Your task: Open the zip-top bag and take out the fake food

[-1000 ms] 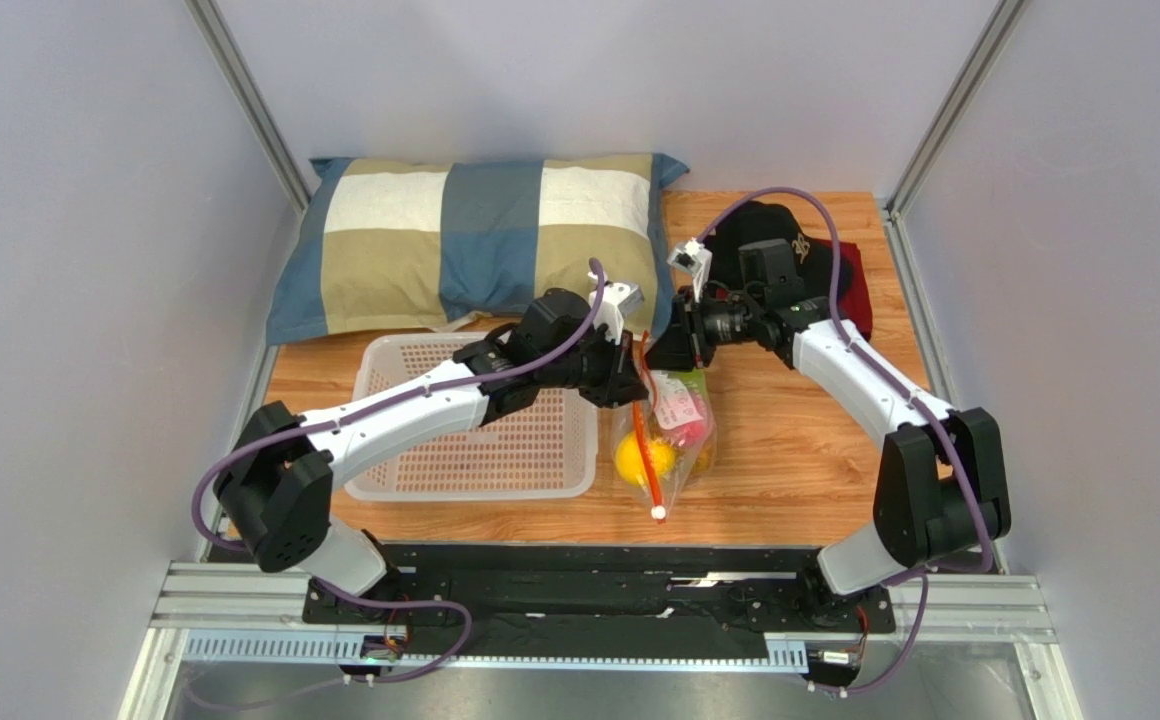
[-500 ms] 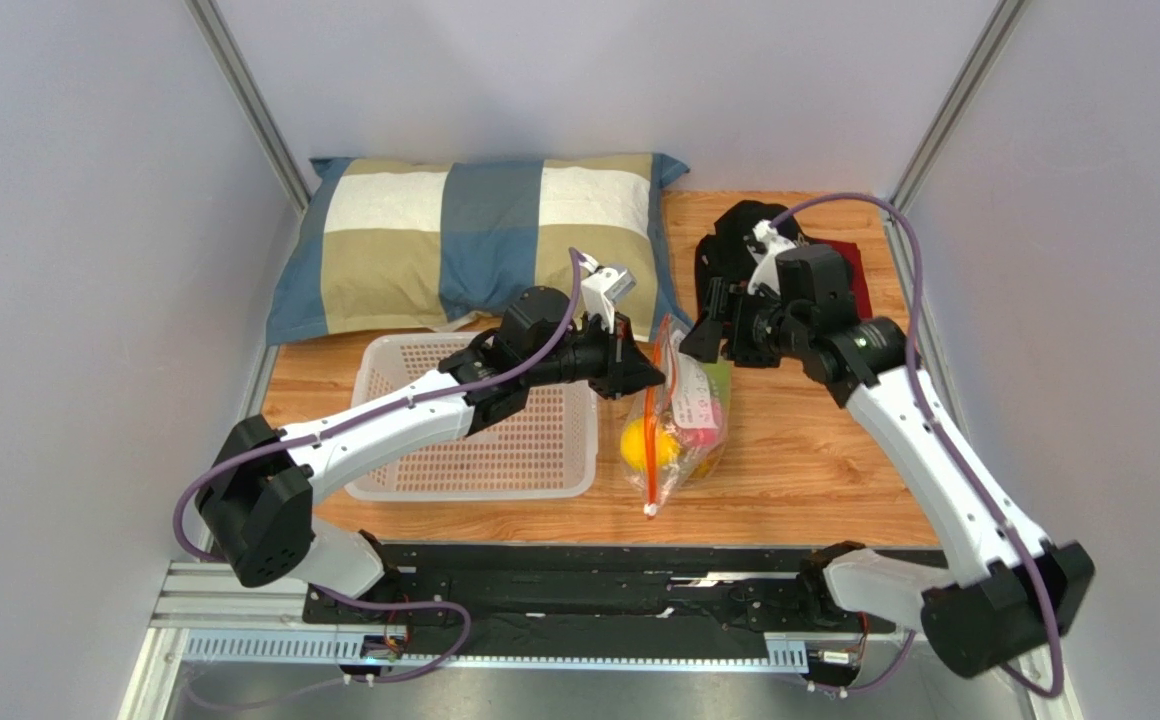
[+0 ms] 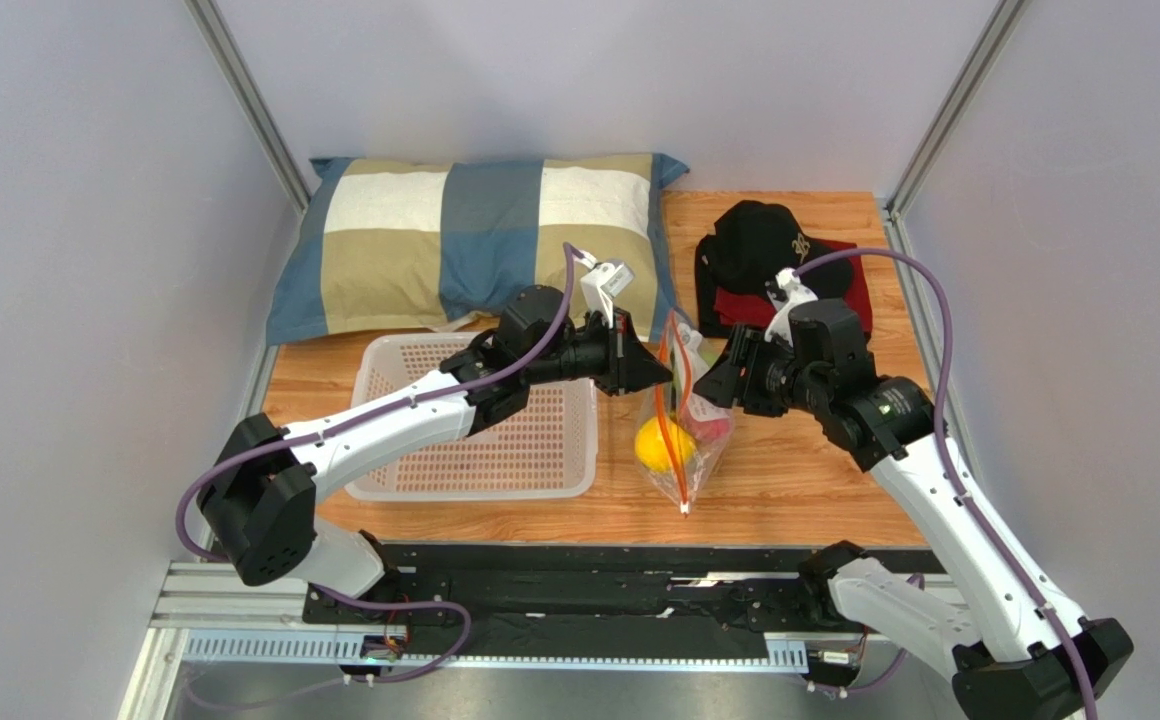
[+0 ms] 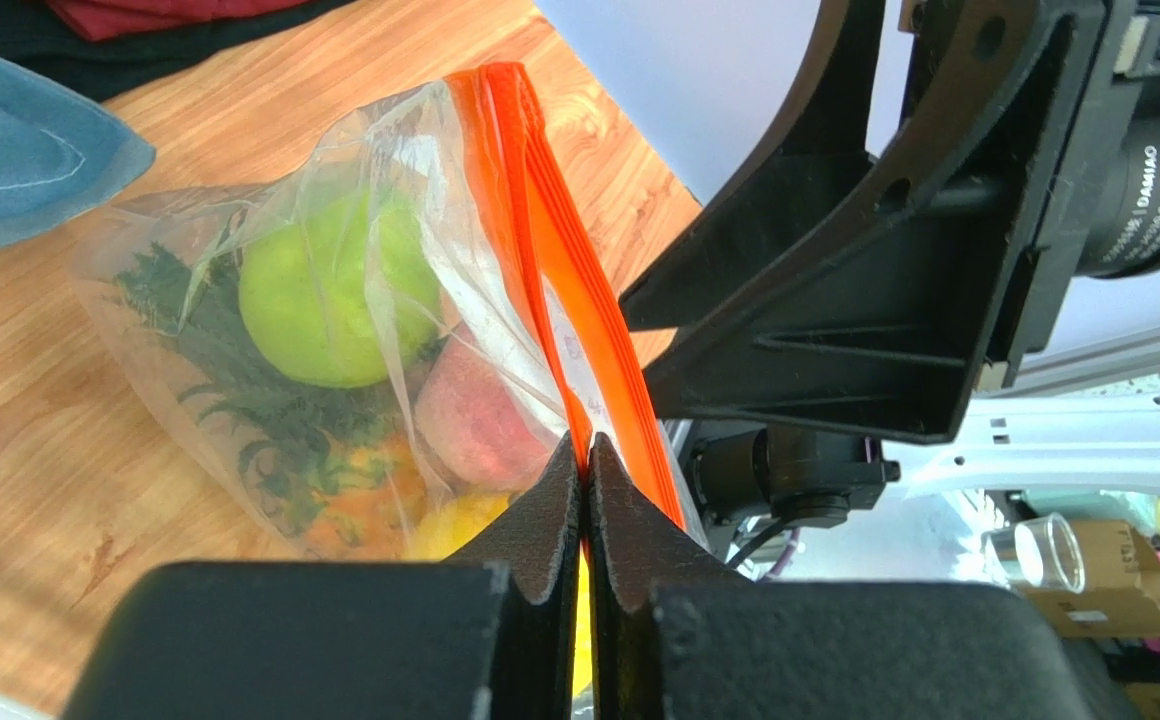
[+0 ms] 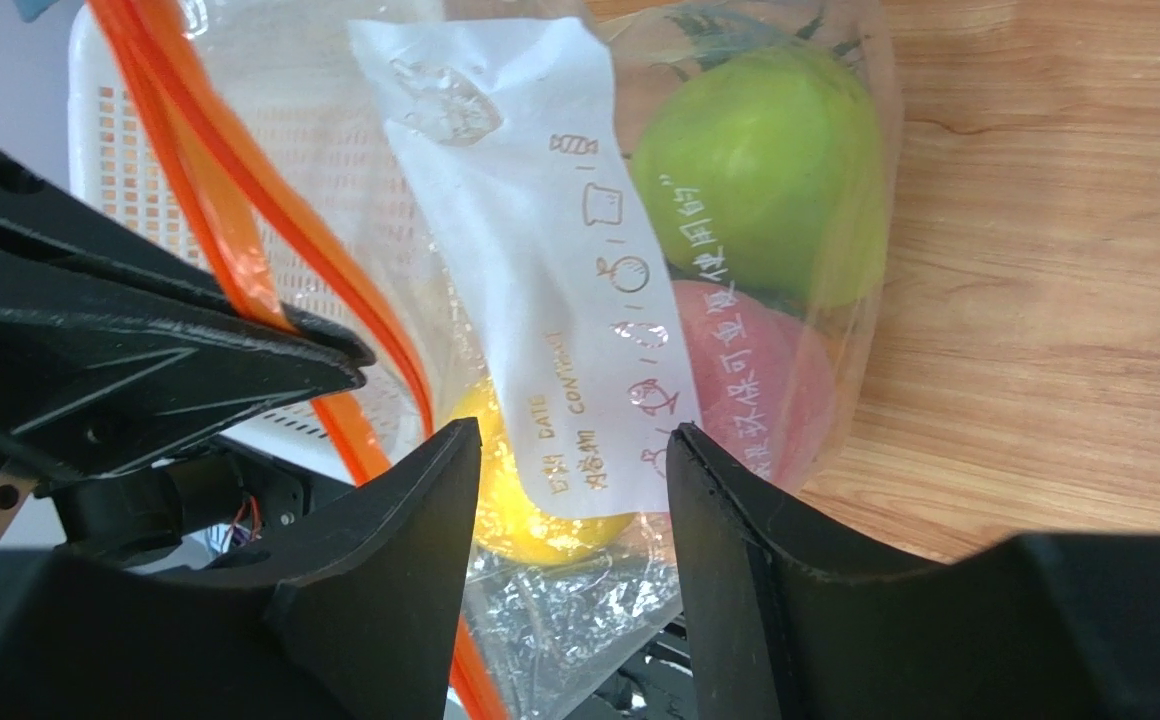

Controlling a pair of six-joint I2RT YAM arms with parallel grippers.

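Bag (image 3: pixel 687 450) hangs from the left jaws, which are clenched on its orange zip strip (image 4: pixel 541 240), over the desk (image 3: pixel 812 480). The right jaws stand released, spread just in front of the white label (image 5: pixel 571 270). Apple (image 5: pixel 759 173), peach (image 5: pixel 759 383) and citrus (image 3: pixel 655 446) sit inside, beyond them.
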